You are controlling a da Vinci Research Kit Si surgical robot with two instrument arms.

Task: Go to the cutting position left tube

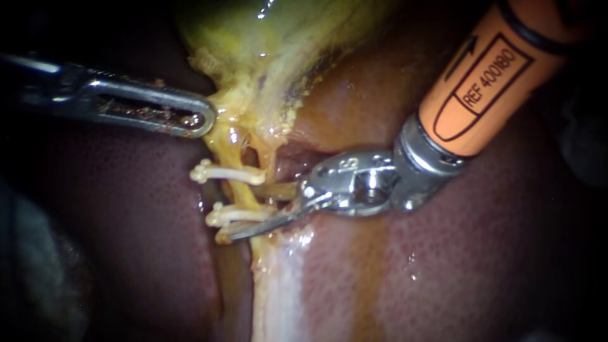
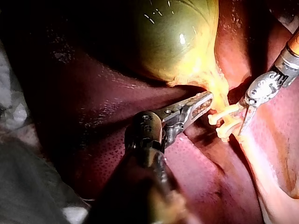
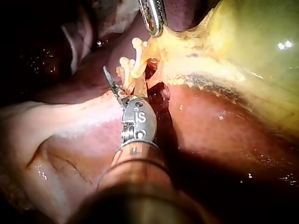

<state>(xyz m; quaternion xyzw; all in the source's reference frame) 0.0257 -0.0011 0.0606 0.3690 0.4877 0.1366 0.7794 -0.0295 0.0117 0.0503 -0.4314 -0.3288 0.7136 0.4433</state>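
Note:
A yellow tube (image 1: 235,185) runs down from the gallbladder (image 1: 272,38) and carries two white clips, the upper clip (image 1: 225,172) and the lower clip (image 1: 235,215). My right instrument (image 1: 248,214), on an orange shaft, has thin blades that stand open at the clipped stretch. One blade lies along the lower clip; the other is mostly hidden behind the tube. In the right wrist view the tube (image 3: 138,83) runs into the fork of the blades of my right instrument (image 3: 124,85). My left instrument (image 1: 197,119) is shut on yellow tissue at the gallbladder's neck, just above the clips.
Dark red liver (image 1: 126,240) lies on both sides of the tube, with a pale band of tissue (image 1: 278,291) running below the clips. In the left wrist view, my left instrument (image 2: 202,101) and my right instrument (image 2: 244,122) sit either side of the clips (image 2: 225,122).

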